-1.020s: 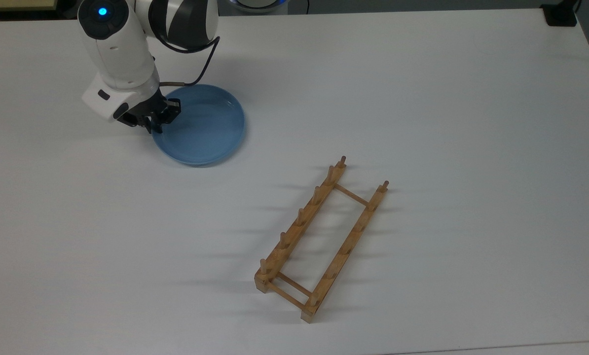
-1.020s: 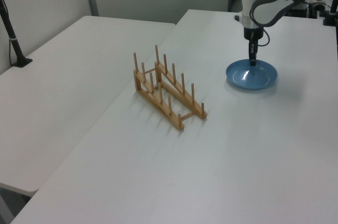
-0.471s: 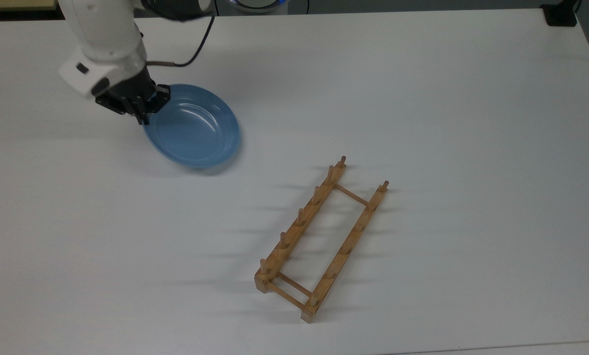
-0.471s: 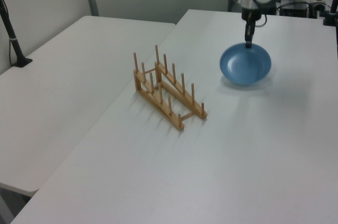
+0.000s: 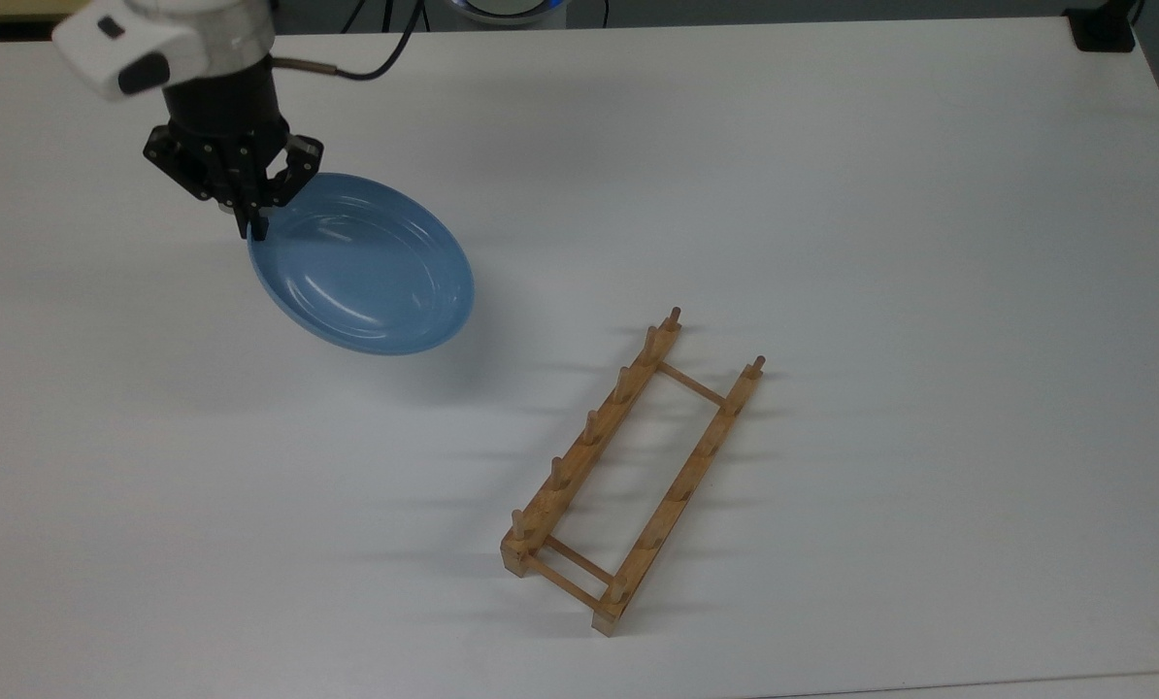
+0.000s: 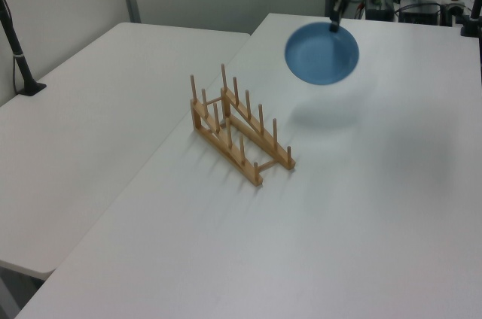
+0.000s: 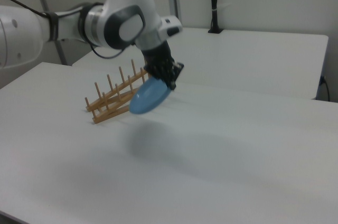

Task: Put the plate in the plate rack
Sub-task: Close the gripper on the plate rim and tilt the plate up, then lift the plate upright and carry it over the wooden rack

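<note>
My gripper (image 5: 256, 225) is clamped on the rim of the light-blue plate (image 5: 364, 267), which hangs tilted in the air above the white table (image 5: 832, 194), its shadow on the surface beneath. In the left view the plate (image 6: 322, 53) faces the camera, clear of the tabletop. The wooden plate rack (image 5: 630, 473) stands well apart toward the top view's lower right, its peg rows upright with nothing in them. Bare table lies between plate and rack. A second white table (image 6: 83, 108) stands beside this one, on the left view's left.
</note>
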